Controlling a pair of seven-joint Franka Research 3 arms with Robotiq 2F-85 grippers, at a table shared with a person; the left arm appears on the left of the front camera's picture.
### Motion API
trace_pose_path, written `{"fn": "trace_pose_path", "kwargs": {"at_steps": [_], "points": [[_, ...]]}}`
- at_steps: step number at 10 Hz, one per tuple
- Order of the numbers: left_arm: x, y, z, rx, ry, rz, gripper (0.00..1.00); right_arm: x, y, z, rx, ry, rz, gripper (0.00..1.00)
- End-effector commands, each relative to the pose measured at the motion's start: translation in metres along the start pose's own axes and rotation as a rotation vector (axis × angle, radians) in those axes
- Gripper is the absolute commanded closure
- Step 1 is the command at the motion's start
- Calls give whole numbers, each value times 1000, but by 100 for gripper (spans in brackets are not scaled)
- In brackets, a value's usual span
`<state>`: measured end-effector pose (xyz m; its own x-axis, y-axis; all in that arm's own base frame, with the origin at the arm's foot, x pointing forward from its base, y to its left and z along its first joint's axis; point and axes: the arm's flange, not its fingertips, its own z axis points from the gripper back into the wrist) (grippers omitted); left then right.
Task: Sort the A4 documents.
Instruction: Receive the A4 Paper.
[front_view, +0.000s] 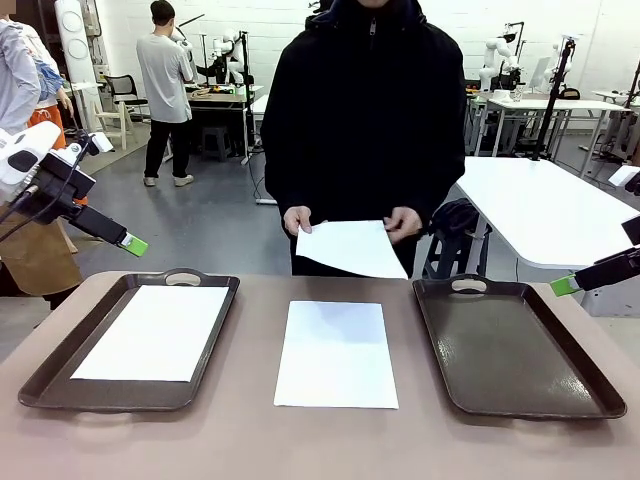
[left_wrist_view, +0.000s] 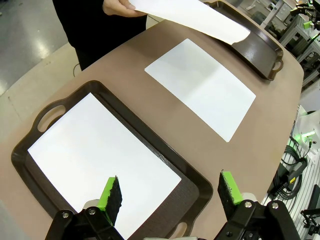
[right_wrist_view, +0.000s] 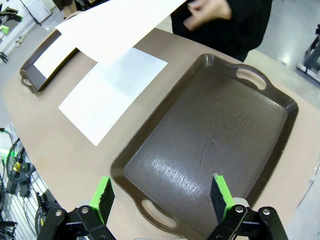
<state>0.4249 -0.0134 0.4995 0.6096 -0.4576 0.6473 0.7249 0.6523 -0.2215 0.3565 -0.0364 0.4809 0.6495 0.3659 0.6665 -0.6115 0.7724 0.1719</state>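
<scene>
my left hand (left_wrist_view: 170, 190): released, fingers spread wide with the green pads (left_wrist_view: 111, 194) facing each other; in my left wrist view it hangs above the near short end of the left tray, and in the front view it sits at the left edge of the frame, up off the surface

my right hand (right_wrist_view: 162, 192): released too, fingers wide apart; in my right wrist view it hovers over the near end of the right tray, just above that end's handle slot; in the front view its green tip pokes in at the right edge of the frame

left tray (front_view: 225, 300): dark brown, handles at both ends, flat on the surface (front_view: 320, 440) in the lower left of the front view

tray sheet (front_view: 155, 332): white A4 document lying flat inside the left tray, within the rim on every side

middle sheet (front_view: 335, 352): white A4 document flat on the surface at the centre of the front view, between the two trays and touching neither

held sheet (front_view: 350, 247): white A4 document in the air above the far edge of the surface, tilted, gripped at its far edge by the person's hands (front_view: 298, 218)

right tray (front_view: 520, 350): dark brown and glossy, lower right of the front view, its floor showing from rim to rim

person (front_view: 365, 120): in dark clothing, standing at the far side, top centre of the front view
</scene>
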Motion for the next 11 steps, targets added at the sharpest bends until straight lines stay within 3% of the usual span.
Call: {"fn": "trace_pose_path", "kwargs": {"at_steps": [1,11], "points": [[0,0,1,1,-2,-1,0,-1,-1,-2,17,-8,-2,0],[0,0,1,1,-2,-1,0,-1,-1,-2,17,-8,-2,0]]}}
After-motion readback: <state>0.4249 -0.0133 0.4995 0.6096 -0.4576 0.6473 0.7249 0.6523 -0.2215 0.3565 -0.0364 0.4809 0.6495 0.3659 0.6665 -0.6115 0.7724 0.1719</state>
